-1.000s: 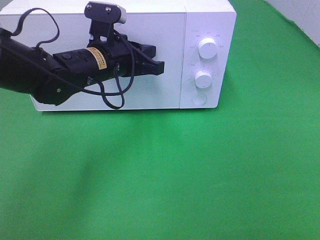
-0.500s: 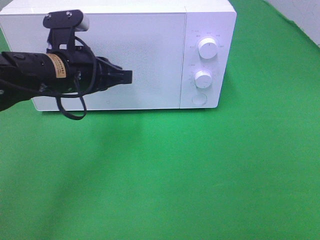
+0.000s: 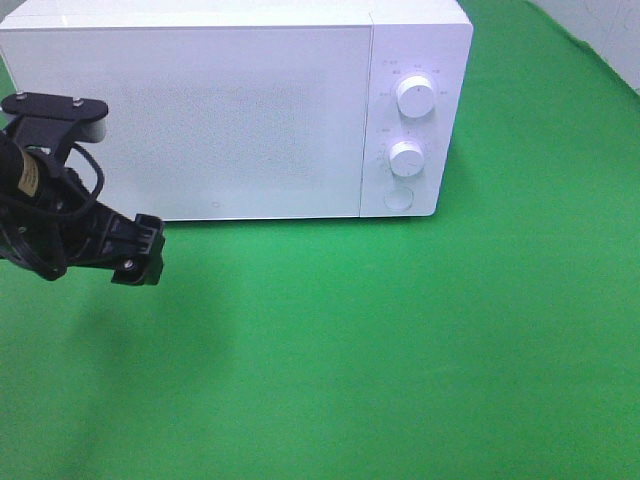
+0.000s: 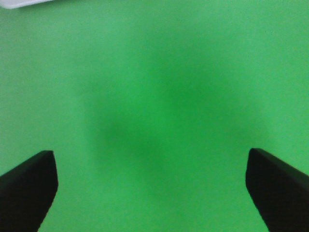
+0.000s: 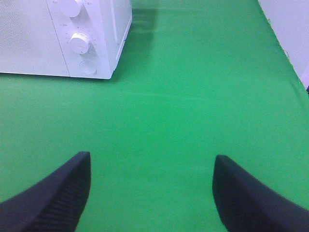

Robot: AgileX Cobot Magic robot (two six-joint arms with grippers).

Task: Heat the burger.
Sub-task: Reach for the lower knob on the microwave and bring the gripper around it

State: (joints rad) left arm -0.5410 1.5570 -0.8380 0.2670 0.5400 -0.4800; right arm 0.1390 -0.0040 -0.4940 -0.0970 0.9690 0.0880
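**Operator:** Where is the burger sitting?

**Spotter:** You're not getting the burger in any view. The microwave (image 3: 250, 110) is standing with its door shut, so I'm guessing the burger is lying inside (the frosted door is hiding whatever is behind it).

**Operator:** And the grippers?

**Spotter:** Your left gripper (image 3: 138, 258) is hanging low, just in front of the microwave's left end. Its jaws are spread wide and gripping nothing, with only the green cloth (image 4: 154, 96) showing between them. Your right gripper (image 5: 152, 191) is hovering well out in front of the microwave's control end, likewise spread and empty.

**Operator:** Why are they placed like that?

**Spotter:** I'm reading both arms as standing clear of the door. The upper knob (image 3: 415, 97) and lower knob (image 3: 406, 158) are sitting at the microwave's right end, nearer your right arm. If heating is not yet running, you're probably needing that arm for turning a knob.
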